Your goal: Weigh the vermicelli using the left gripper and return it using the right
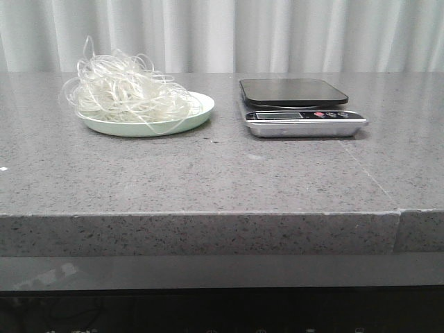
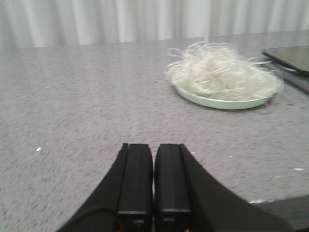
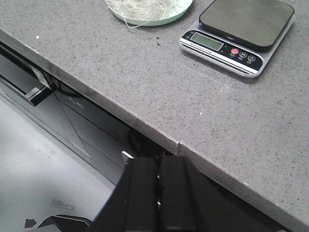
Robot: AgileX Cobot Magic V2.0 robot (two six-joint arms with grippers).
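Jaws closed and empty on both the left gripper [image 2: 153,181] and right gripper [image 3: 158,193], the vermicelli [image 1: 128,94] sits unweighed on its plate [image 1: 194,119] beside the bare scale [image 1: 298,105].

I see my left tool [image 2: 153,186]: matte black, two flat blocky fingers, flared housing. My right tool [image 3: 158,193] looks identical, black and angular.
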